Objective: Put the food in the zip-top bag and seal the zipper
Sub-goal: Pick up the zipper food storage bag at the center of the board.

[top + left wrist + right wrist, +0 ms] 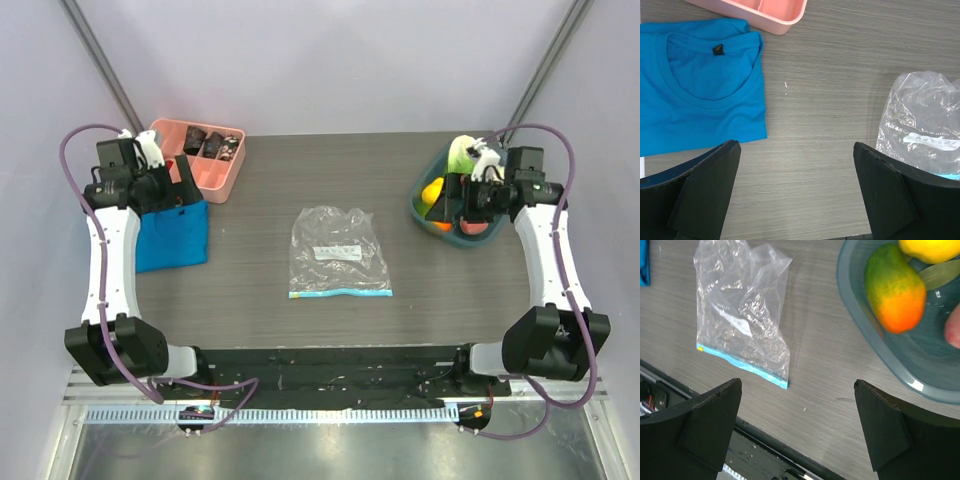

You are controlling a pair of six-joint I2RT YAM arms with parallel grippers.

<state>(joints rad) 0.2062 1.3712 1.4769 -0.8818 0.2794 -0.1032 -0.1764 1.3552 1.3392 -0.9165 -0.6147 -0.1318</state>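
Note:
The clear zip-top bag (338,250) lies flat in the middle of the table, with its light-blue zipper (340,293) on the near edge. It also shows in the left wrist view (922,110) and the right wrist view (740,315). It looks empty. The food sits in a teal bowl (420,208) at the right: a pale green cabbage (461,153), a green-orange fruit (895,290), a yellow fruit (930,247) and a red one (954,332). My left gripper (795,145) is open and empty above the table, left of the bag. My right gripper (797,382) is open and empty beside the bowl.
A blue folded cloth (172,235) lies at the left under the left arm. A pink tray (215,165) with small dark pieces stands at the back left. The table's near edge and a black rail (765,440) show below the right gripper.

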